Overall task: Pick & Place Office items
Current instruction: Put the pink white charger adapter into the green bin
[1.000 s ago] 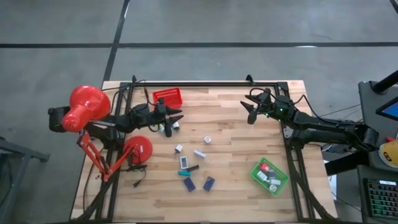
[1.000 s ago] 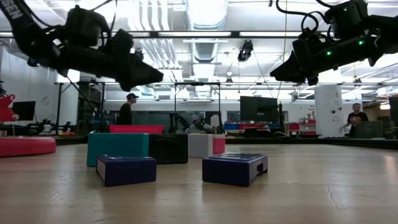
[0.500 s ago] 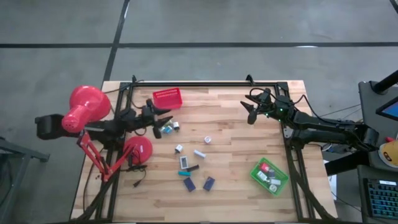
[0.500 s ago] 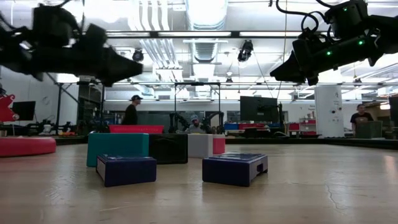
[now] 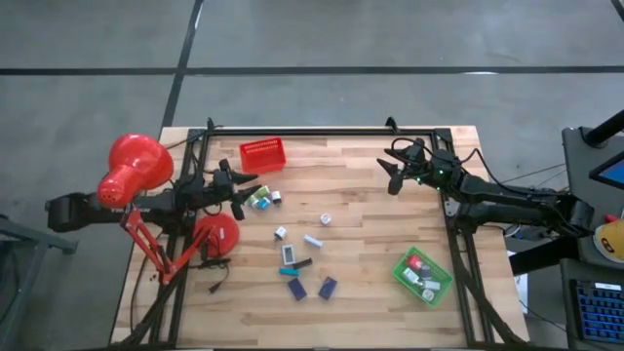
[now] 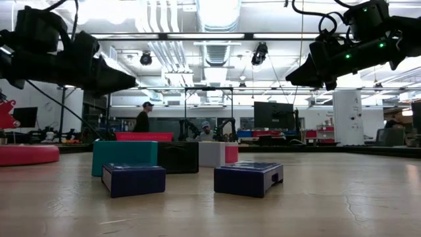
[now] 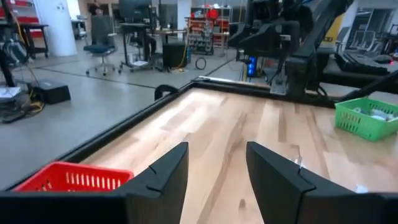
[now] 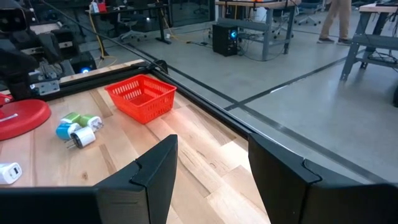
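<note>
The left gripper [image 5: 252, 185] hung above the table's left side, its fingers [image 7: 163, 174] parted with bare wood showing between them, holding nothing; a small cluster of green, teal and white pieces [image 5: 261, 201] lay just beside its tips. The right gripper [image 5: 393, 172] hovered over the far right part of the table [image 5: 351, 234], fingers [image 8: 149, 168] likewise apart and empty, touching nothing. Most office items [image 5: 300, 255] sat scattered around the table's middle, white, navy and teal blocks among them, well apart from either gripper. A red tray [image 5: 262, 154] stood near the far edge by the left arm, and a green tray [image 5: 422, 276] holding a few pieces sat near the right front corner. Open wood lay between the two arms.
</note>
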Robot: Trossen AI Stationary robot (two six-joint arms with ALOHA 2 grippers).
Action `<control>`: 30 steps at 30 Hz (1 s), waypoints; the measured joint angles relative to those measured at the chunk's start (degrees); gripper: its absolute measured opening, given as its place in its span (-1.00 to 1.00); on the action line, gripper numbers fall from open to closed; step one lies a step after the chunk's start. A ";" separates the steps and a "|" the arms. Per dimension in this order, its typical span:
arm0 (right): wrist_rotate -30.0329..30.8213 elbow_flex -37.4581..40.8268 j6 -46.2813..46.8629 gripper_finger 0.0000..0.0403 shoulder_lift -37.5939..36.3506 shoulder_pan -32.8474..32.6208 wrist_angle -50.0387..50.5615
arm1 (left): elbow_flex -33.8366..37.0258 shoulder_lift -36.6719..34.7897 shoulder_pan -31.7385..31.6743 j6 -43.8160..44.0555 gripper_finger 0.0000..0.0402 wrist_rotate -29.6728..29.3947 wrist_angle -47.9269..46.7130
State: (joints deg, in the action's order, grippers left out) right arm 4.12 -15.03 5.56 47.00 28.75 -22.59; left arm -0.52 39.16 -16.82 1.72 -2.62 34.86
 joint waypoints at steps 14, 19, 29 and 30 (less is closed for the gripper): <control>0.00 0.00 0.00 -0.06 0.00 0.00 0.02 | 0.16 -12.49 0.02 -5.86 -0.16 -1.44 -2.84; 0.00 0.00 0.00 -0.06 0.00 0.00 0.02 | 0.16 -12.47 0.02 -7.37 -0.16 -1.68 -2.85; 0.00 0.02 0.00 -0.06 0.00 0.00 0.02 | 0.16 -12.33 0.04 -7.35 -0.16 -1.68 -3.25; 0.00 0.02 -0.01 -0.06 0.00 0.00 0.01 | 0.16 -12.33 0.06 -7.35 -0.16 -1.68 -3.26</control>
State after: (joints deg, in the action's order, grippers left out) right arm 4.12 -15.00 5.56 47.00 28.75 -22.58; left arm -0.36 26.83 -16.76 -5.63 -4.29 31.61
